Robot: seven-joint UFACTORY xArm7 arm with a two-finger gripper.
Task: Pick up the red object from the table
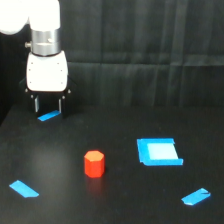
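The red object (pixel 94 164) is a small red-orange hexagonal block standing upright on the black table (pixel 115 200), a little left of centre. My gripper (pixel 48 106) hangs at the upper left of the exterior view, well behind and to the left of the block. Its two thin fingers (pixel 36 104) point down, spread apart with nothing between them. The white gripper body is wider than the block.
A flat white square piece (pixel 158 151) edged with blue tape lies to the right of the block. Blue tape strips mark the table under the gripper (pixel 49 116), at the front left (pixel 24 189) and at the front right (pixel 196 196). A black curtain closes the back.
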